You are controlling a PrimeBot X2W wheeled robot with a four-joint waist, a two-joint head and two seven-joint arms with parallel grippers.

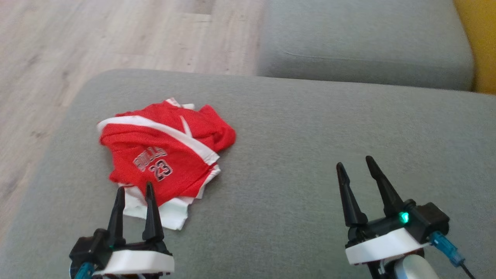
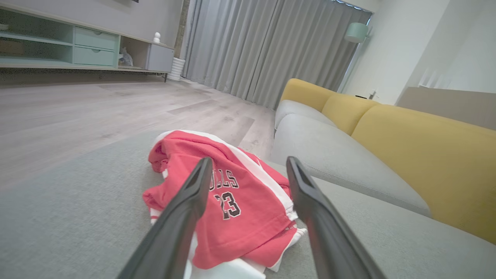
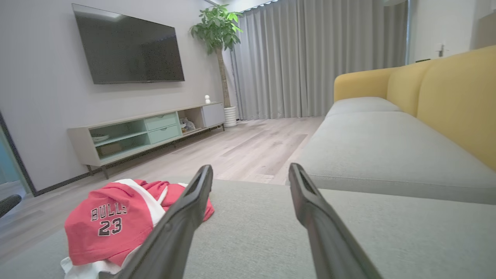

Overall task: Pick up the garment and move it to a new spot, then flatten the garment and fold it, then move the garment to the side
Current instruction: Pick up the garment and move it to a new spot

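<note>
On the left part of the grey fabric sofa cushion point(image 1: 310, 128): crumpled red-and-white basketball jersey printed 23 point(image 1: 166, 151). It is a bunched heap with no clean long axis, white stripe running diagonally far-left to near-right. Left gripper point(image 1: 135, 186) nearest, dark fingers spread, empty, tips at the jersey's near white hem, jersey straight ahead of the jaws; contact can't be told. Right gripper point(image 1: 354, 161) also spread wide, empty, well apart to the jersey's right above bare cushion. Pick-up looks not yet begun; left arm likely needs only a short forward reach.
</note>
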